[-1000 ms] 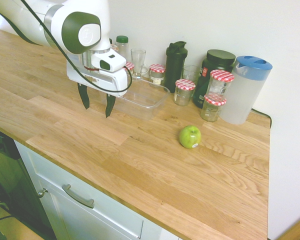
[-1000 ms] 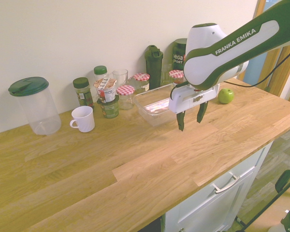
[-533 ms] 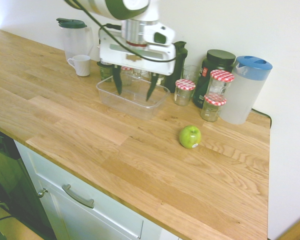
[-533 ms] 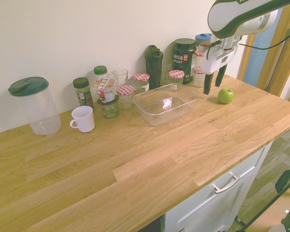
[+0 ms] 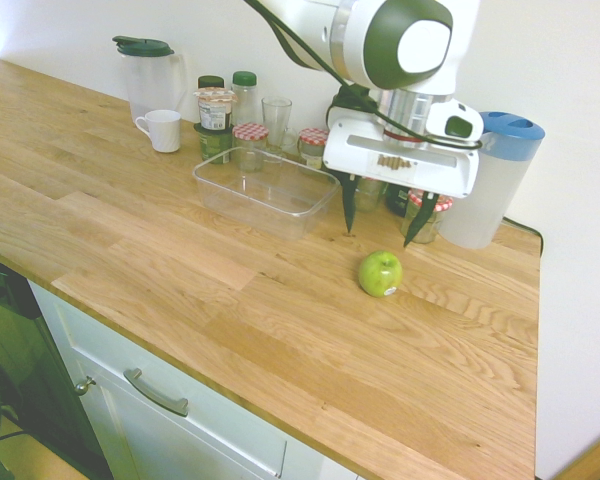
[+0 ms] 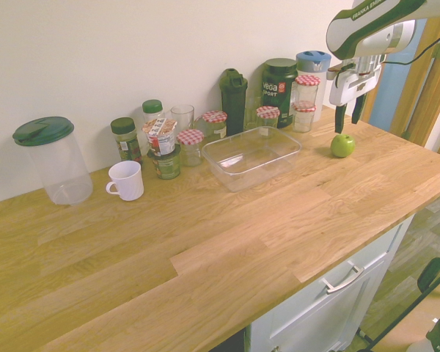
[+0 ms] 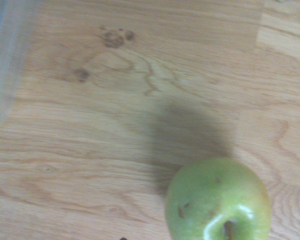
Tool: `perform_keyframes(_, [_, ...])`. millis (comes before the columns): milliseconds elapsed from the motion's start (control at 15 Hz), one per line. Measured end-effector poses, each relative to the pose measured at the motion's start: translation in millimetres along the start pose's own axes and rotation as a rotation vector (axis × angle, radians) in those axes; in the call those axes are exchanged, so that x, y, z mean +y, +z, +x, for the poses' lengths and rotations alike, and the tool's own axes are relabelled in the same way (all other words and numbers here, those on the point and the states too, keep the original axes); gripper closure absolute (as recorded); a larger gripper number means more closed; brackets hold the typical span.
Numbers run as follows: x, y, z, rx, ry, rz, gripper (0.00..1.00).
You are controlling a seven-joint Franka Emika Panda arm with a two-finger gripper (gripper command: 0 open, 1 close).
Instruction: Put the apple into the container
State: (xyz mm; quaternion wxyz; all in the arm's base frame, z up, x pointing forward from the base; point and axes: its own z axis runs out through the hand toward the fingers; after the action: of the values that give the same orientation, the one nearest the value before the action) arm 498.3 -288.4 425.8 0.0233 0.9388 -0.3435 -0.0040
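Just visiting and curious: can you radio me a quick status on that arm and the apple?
Gripper open, empty, above the counter beside the apple. Apple on the worktop, outside the container. Container empty. Nothing lies between them.

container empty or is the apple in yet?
Empty. The clear container shows only its bare floor, and the apple sits out on the wooden counter beside it, under the open end effector.
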Motion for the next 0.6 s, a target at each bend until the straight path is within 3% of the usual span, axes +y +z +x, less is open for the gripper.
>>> perform_keyframes(467, [1, 48, 15, -0.032, 0.049, 0.028, 0.0])
perform_keyframes(533, [0, 52, 17, -0.026, 0.05, 0.029, 1.0])
perform_keyframes(600, [-2, 57, 18, -0.022, 0.05, 0.029, 1.0])
